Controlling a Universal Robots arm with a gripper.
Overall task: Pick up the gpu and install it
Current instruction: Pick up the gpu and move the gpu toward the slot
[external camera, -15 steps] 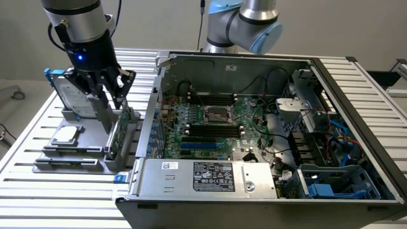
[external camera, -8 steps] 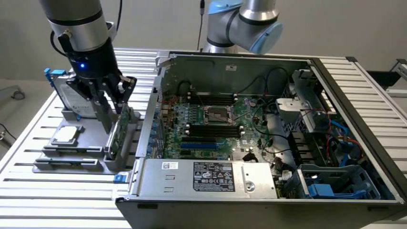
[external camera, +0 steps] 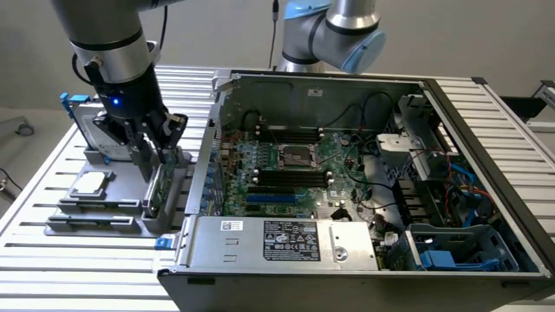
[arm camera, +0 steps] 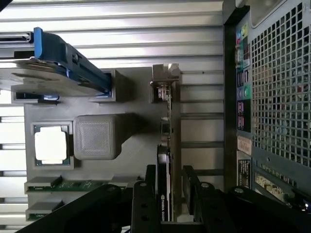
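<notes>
A grey parts holder (external camera: 121, 214) sits on the slatted tabletop (external camera: 78, 266), carrying a processor chip (external camera: 92, 184), memory sticks (external camera: 91, 221) and an upright blue-framed hard drive (external camera: 87, 123). An open computer case (external camera: 286, 88) stands just beside the holder.

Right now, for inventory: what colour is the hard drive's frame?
Blue; the frame shows best in wrist view.

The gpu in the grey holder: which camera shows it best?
The wrist view. The gpu runs edge-on along its holder, silver bracket to black shroud, between the open gripper's fingers. In the exterior view the gripper hides part of it.
</notes>
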